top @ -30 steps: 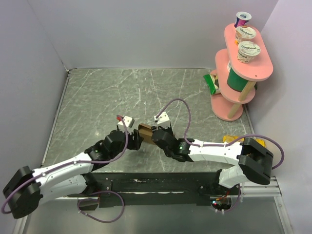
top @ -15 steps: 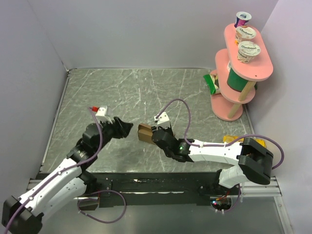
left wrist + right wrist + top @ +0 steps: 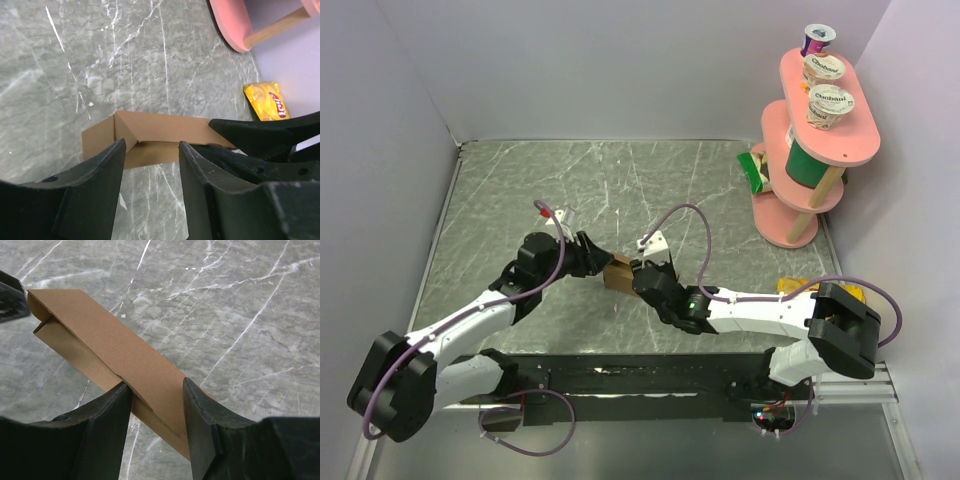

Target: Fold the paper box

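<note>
- The paper box [image 3: 616, 272] is at the centre of the top view, over the grey marbled desk [image 3: 520, 190], lodged between the tips of the two arms. I cannot tell whether it rests on the desk or hangs just above it.
- The right pincer [image 3: 632, 277] holds it. In the right wrist view the brown strip passes between the fingers [image 3: 110, 420], touching both, and runs from lower right to upper left.
- The left pincer [image 3: 596, 262] sits just left of the box, jaws apart and gripping nothing.
- In the left wrist view the box lies just ahead of the tips, its long axis left to right across the frame and wider than the gap.
- The left arm looks nearer the free end. Its next move likely depends on meeting that crosswise face squarely.
</note>
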Robot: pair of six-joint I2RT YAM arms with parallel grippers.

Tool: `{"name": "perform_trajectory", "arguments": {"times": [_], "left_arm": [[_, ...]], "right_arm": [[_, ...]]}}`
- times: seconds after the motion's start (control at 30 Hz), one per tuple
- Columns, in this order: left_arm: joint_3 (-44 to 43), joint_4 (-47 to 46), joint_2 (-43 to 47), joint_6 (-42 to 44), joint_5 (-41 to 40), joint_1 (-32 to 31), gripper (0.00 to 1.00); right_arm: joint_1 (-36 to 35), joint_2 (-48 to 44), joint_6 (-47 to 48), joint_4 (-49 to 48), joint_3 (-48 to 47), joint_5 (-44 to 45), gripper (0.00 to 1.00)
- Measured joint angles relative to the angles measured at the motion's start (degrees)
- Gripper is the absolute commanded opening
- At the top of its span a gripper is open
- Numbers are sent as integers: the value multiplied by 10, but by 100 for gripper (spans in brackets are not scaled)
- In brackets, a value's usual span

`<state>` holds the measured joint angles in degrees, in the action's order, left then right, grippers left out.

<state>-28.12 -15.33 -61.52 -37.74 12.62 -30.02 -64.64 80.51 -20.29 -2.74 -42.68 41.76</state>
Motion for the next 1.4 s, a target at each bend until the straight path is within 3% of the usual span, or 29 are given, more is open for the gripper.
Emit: {"name": "perform_trajectory", "arguments": {"times": [0.47, 0.87, 1.17, 1.27, 1.37, 1.4], "left_arm": [[19, -41, -33, -9, -15, 0, 43], [19, -80, -44, -33, -20, 1, 44], [9, -95, -102, -38, -19, 1, 29], [9, -104, -109, -37, -18, 1, 26], [9, -106, -113, -35, -19, 2, 24], [9, -106, -115, -34, -19, 2, 24]], "right_arm": [[-6, -3, 3, -13, 8, 2, 52], [-11, -2, 3, -16, 11, 7, 52], [-11, 0, 3, -16, 11, 10, 53], [-12, 0, 2, -15, 11, 11, 56], [-14, 0, 2, -14, 11, 10, 70], [-16, 0, 2, -12, 11, 9, 80]]}}
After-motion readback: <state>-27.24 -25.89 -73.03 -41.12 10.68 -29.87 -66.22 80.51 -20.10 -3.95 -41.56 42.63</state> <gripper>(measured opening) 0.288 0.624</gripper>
